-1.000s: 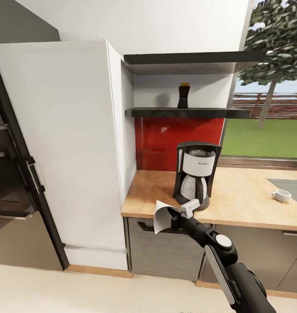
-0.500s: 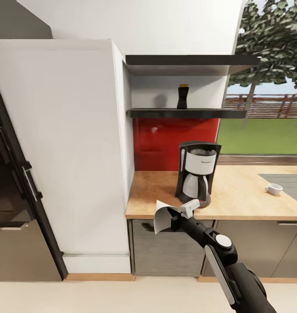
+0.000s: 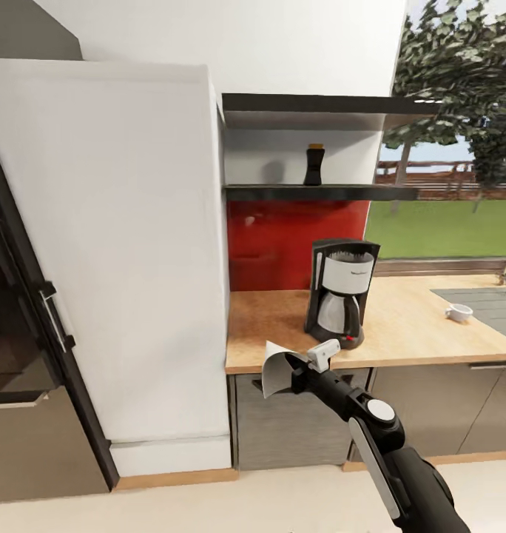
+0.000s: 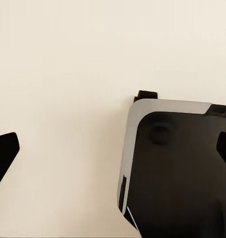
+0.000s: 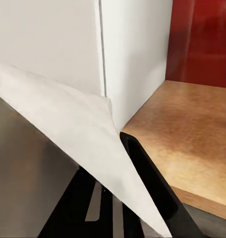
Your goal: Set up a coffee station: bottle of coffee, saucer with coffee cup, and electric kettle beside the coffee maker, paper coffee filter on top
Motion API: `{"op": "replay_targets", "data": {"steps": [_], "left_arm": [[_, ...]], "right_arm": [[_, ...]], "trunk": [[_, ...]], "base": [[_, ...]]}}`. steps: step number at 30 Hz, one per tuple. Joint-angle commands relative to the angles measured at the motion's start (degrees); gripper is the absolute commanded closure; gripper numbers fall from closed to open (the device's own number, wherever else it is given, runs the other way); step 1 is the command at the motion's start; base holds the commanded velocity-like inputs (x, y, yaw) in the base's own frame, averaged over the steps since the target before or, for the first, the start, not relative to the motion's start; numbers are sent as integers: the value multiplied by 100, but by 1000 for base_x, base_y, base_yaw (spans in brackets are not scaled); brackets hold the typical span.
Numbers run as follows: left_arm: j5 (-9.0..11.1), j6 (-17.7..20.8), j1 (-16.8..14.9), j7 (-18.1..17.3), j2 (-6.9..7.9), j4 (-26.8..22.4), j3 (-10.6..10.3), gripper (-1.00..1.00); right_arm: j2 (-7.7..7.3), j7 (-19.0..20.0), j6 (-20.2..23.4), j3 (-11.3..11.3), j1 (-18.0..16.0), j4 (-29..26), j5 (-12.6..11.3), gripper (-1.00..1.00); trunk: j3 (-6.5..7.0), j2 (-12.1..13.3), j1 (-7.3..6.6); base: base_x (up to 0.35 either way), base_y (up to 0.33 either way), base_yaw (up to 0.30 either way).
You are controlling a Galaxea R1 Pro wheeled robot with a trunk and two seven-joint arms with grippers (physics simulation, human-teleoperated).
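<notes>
Right gripper point(image 3: 291, 368) clamping the paper coffee filter point(image 3: 274, 369), jaws closed down thin on the sheet, one black finger point(image 5: 152, 188) pressing along its lower edge in the right wrist view. Filter hanging in the air in front of the bench point(image 3: 408, 326), just short of the front edge and below the coffee maker point(image 3: 340, 293), not touching either. Coffee maker standing upright on the bench near its left end, red switch facing out, top bare. Bottle of coffee point(image 3: 314, 164) standing on the kitchen shelf point(image 3: 319, 192), above the coffee maker and a little to its left. Coffee cup point(image 3: 458, 312) sitting on the bench well to the right of the coffee maker, by a grey inset panel point(image 3: 486, 302). Head view giving the whole layout, including the tall white cabinet point(image 3: 120, 252) left of the coffee maker and the red backsplash point(image 3: 282, 237) behind it. Right wrist view giving instead the filter up close as a pale wedge point(image 5: 73, 144) across the frame, with the cabinet's corner and the bench's left end beyond it. Left wrist view looking down at pale floor point(image 4: 58, 74) and a dark, grey-rimmed part of the robot point(image 4: 177, 173); left jaws cut off at the frame edges, state impossible to tell.
</notes>
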Motion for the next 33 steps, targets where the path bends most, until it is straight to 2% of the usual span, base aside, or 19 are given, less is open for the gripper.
{"op": "replay_targets", "data": {"steps": [1,28,33], "left_arm": [[60,37,3,-18,0,-11,12,-100],[59,37,12,-18,-4,-9,12,-100],[60,37,12,-18,-4,-7,12,-100]], "right_arm": [[-2,1,52,3,-5,-4,-72,100],[-2,1,52,4,-2,3,-72,100],[-2,1,52,1,-4,5,-72,100]], "trunk": [[-3,-4,2],[-3,-4,2],[-3,-4,2]], "base": [[35,290,-260],[13,84,-262],[0,238,-262]]}}
